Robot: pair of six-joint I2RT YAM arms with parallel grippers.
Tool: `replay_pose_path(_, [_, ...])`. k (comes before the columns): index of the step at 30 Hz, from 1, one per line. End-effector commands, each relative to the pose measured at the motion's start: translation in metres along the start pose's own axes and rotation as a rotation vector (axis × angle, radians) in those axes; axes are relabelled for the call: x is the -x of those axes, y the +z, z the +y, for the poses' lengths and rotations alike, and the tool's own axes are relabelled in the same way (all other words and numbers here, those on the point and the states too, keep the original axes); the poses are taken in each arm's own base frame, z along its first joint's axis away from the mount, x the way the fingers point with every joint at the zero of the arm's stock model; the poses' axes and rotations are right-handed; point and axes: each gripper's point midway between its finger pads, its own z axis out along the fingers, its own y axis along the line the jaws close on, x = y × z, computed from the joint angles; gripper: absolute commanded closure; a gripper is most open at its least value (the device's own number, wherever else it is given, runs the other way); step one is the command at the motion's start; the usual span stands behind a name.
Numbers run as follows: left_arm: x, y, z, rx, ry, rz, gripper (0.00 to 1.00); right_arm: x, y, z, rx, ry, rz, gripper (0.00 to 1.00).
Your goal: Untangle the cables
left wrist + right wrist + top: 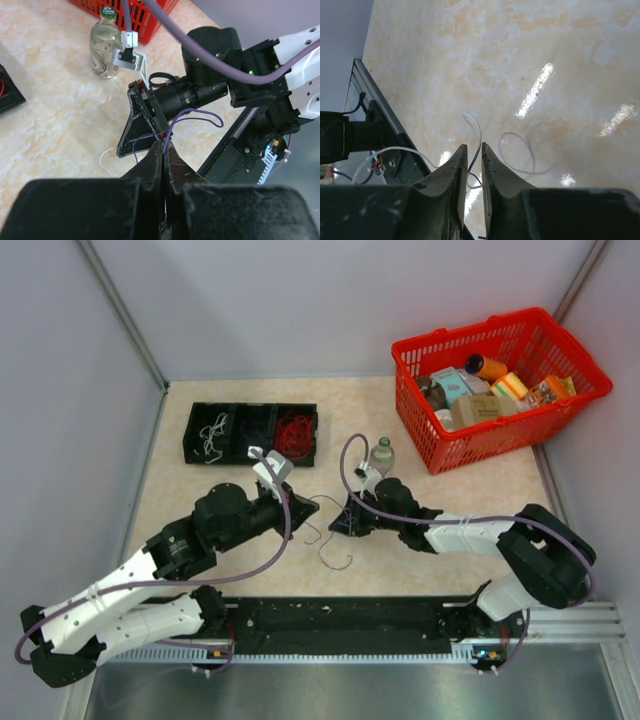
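Note:
A thin dark blue-purple cable and another like it lie loosely crossed on the table between my grippers. My left gripper is shut on one blue-purple cable, which loops out from its tips toward the right gripper; in the top view it is just left of the wires. My right gripper is low over the table, jaws a narrow gap apart, with a blue-purple cable running between them. In the top view it is just right of the wires. A red cable bunch and a white bunch lie in the black tray.
A small glass bottle stands just behind the right gripper, also in the left wrist view. A red basket of groceries sits at the back right. A black rail runs along the near table edge.

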Motion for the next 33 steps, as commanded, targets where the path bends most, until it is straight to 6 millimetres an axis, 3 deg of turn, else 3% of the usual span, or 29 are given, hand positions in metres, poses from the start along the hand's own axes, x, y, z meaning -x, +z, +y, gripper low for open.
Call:
replay_pose_path(1, [0.036, -0.015, -0.009, -0.019, -0.002, -0.103, 1.0, 0.013, 0.008, 0.013, 0.012, 0.043, -0.04, 0.87])
replay_pose_path(3, [0.041, -0.02, -0.008, -0.013, 0.007, -0.119, 1.0, 0.011, 0.006, 0.015, 0.027, 0.033, -0.038, 0.87])
replay_pose_path(5, [0.047, -0.025, -0.006, 0.001, 0.01, -0.136, 1.0, 0.011, 0.003, 0.014, 0.02, 0.028, -0.042, 1.0])
replay_pose_path(8, [0.06, -0.037, -0.003, 0.029, 0.024, -0.17, 1.0, 0.013, -0.004, 0.009, -0.019, 0.027, -0.06, 1.0])
replay_pose_path(10, [0.077, -0.05, 0.006, 0.091, 0.022, -0.222, 1.0, 0.016, -0.016, -0.009, -0.126, 0.057, -0.104, 1.0])
replay_pose_path(13, [0.107, -0.087, 0.04, 0.293, -0.013, -0.353, 1.0, 0.021, -0.051, -0.045, -0.327, 0.107, -0.23, 1.0])
replay_pose_path(14, [0.117, -0.105, 0.059, 0.404, -0.034, -0.413, 1.0, 0.026, -0.067, -0.054, -0.393, 0.128, -0.287, 1.0])
replay_pose_path(17, [0.142, -0.165, 0.089, 0.592, -0.085, -0.578, 1.0, 0.031, -0.121, -0.093, -0.613, 0.211, -0.428, 1.0])
replay_pose_path(20, [0.155, -0.206, 0.103, 0.68, -0.111, -0.696, 1.0, 0.034, -0.172, -0.123, -0.734, 0.353, -0.558, 1.0])
replay_pose_path(22, [0.158, -0.224, 0.109, 0.718, -0.115, -0.738, 1.0, 0.039, -0.202, -0.136, -0.784, 0.414, -0.643, 1.0])
replay_pose_path(25, [0.157, -0.239, 0.115, 0.762, -0.12, -0.75, 1.0, 0.052, -0.234, -0.138, -0.81, 0.392, -0.723, 1.0])
replay_pose_path(28, [0.155, -0.242, 0.117, 0.776, -0.121, -0.741, 1.0, 0.062, -0.232, -0.125, -0.768, 0.353, -0.694, 1.0])
replay_pose_path(33, [0.153, -0.217, 0.111, 0.741, -0.126, -0.693, 1.0, 0.072, -0.184, -0.087, -0.494, 0.183, -0.546, 1.0])
